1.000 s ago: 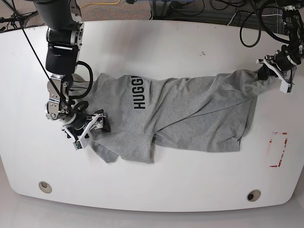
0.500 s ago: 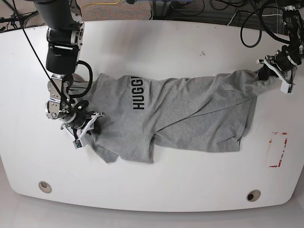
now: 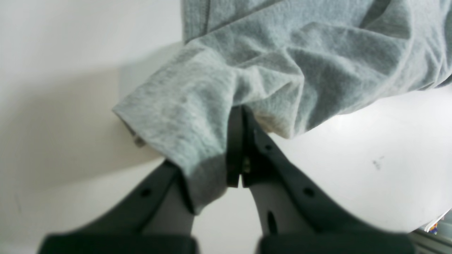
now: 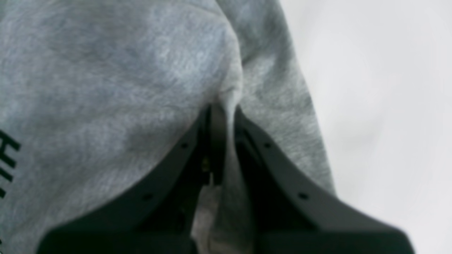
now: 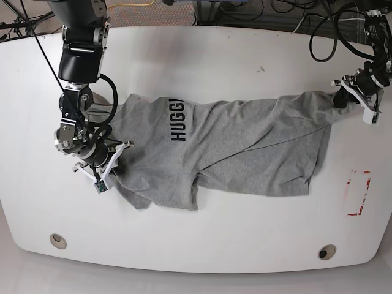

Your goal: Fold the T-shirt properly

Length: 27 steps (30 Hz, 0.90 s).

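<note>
At the near edge of the white table (image 5: 202,245), two round metal fittings (image 5: 58,241) sit close to the near corners, and a red-outlined tape mark (image 5: 358,193) lies by the right edge. The T-shirt (image 5: 239,153) lies stretched lengthwise across the middle of the table, light heather grey, soft and heavily creased, with diagonal folds running through its body and one flap doubled over toward the near side. Black block lettering (image 5: 179,119) reading "HUGG" shows sideways near its left end; the remaining letters are hidden in a fold. The right gripper (image 5: 105,160), near the left edge, has its fingers closed on a gathered ridge of cloth at the shirt's left end; the right wrist view confirms the fabric (image 4: 226,102) pinched between the dark fingers. The left gripper (image 5: 352,92), toward the far right corner, holds the opposite end; its wrist view shows the fingers pressed together on a hemmed fold (image 3: 197,116), lifted well above the surface. Cables (image 5: 318,27) lie beyond the far edge.
</note>
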Motion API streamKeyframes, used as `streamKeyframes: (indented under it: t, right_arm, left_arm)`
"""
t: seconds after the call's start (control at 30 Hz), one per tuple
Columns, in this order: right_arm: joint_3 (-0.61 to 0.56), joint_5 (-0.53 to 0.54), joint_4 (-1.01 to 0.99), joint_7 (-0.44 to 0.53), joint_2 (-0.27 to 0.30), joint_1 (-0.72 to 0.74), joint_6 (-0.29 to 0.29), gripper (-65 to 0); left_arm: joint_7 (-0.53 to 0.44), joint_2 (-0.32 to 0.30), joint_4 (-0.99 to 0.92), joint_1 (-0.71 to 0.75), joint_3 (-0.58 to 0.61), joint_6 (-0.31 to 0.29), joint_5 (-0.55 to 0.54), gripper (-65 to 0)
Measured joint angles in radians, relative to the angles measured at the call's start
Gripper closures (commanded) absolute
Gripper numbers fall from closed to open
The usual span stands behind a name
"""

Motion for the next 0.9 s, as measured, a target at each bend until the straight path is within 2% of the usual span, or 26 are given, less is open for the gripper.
streamKeyframes:
  t: [0.67, 0.9]
  right_arm:
    - [0.001, 0.003, 0.319, -0.146, -0.003, -0.153, 0.001, 0.0]
    - [0.077, 0.026, 0.473, -0.240, -0.057, -0.216, 0.005, 0.0]
  left_arm:
    - [0.002, 0.000, 0.005, 0.004, -0.005, 0.000, 0.001, 0.0]
    - [0.004, -0.001, 0.082, 0.006, -0.005, 0.000, 0.001, 0.0]
